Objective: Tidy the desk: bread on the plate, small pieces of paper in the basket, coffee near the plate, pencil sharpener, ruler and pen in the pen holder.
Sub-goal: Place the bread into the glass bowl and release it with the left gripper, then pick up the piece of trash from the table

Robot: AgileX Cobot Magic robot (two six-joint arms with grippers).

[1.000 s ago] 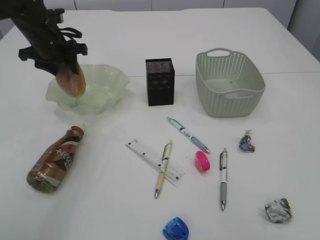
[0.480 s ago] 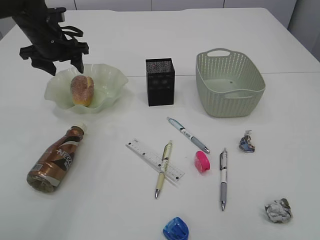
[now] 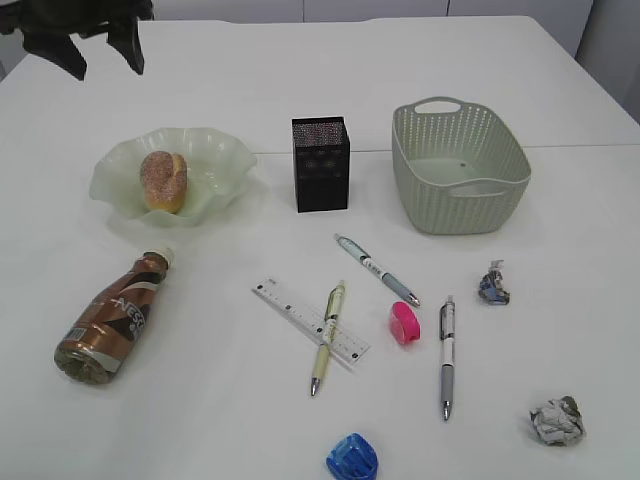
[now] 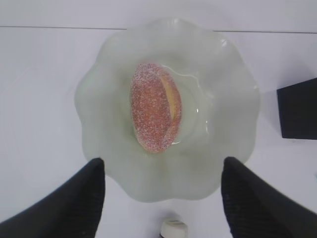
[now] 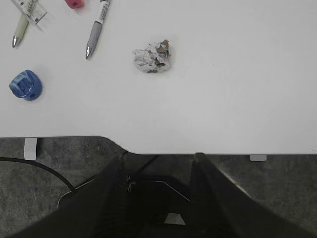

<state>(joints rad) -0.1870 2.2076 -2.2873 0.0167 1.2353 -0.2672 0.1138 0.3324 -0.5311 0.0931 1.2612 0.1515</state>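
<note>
White desk (image 3: 300,60): sugar-dusted oval bun (image 3: 163,181) lies in wavy pale green dish (image 3: 215,150); left gripper (image 4: 161,198) above it, jaws wide, empty, should rise straight.

From up here the right tool (image 5: 161,198) hangs out past the edge of the white surface (image 5: 237,99), over grey floor, its two dark fingers (image 5: 111,196) apart with nothing between them. On the surface lies a crumpled paper ball (image 5: 153,56). To its left, a grey-tipped pen (image 5: 95,30) points down. A blue pencil sharpener (image 5: 26,85) sits near the left edge. At the top left, a pink sharpener (image 5: 74,3), a ruler end (image 5: 30,8) and a pale pen tip (image 5: 20,31) are only partly in view.
</note>
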